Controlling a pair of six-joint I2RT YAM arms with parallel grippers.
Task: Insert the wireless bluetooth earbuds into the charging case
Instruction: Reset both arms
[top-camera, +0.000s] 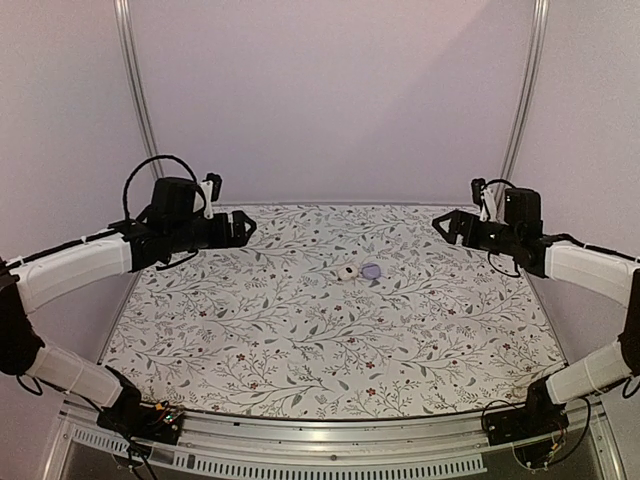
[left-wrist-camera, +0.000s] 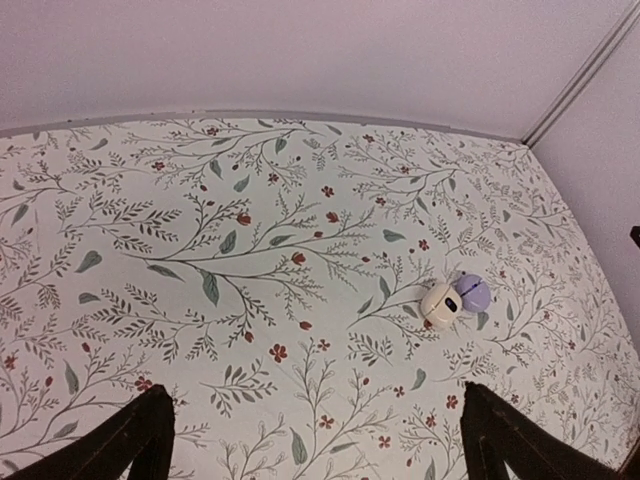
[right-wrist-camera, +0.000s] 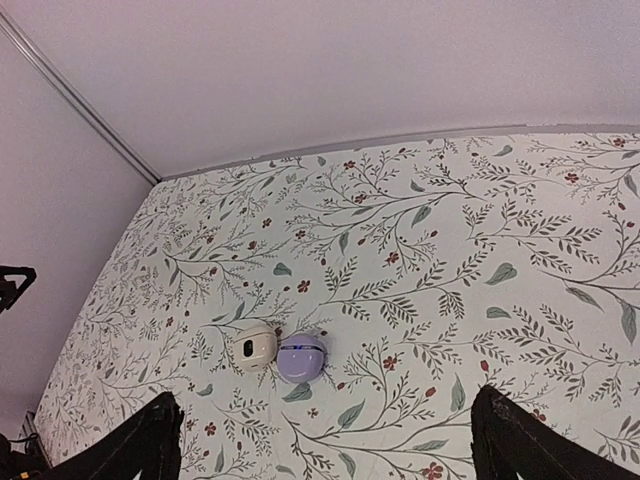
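Two small rounded cases lie touching near the middle of the flowered table: a white case (top-camera: 347, 271) with a dark spot on its front, and a purple case (top-camera: 371, 271) to its right. Both look shut. They also show in the left wrist view, white (left-wrist-camera: 441, 303) and purple (left-wrist-camera: 472, 292), and in the right wrist view, white (right-wrist-camera: 254, 347) and purple (right-wrist-camera: 301, 357). No loose earbuds show in any view. My left gripper (top-camera: 248, 228) hangs open and empty above the far left. My right gripper (top-camera: 440, 224) hangs open and empty above the far right.
The flowered table cover (top-camera: 300, 340) ends at a metal rail along the near edge (top-camera: 330, 435). Pale walls with vertical metal strips (top-camera: 135, 90) close the back and sides. The left fingers (left-wrist-camera: 140, 440) and right fingers (right-wrist-camera: 530, 445) frame their views.
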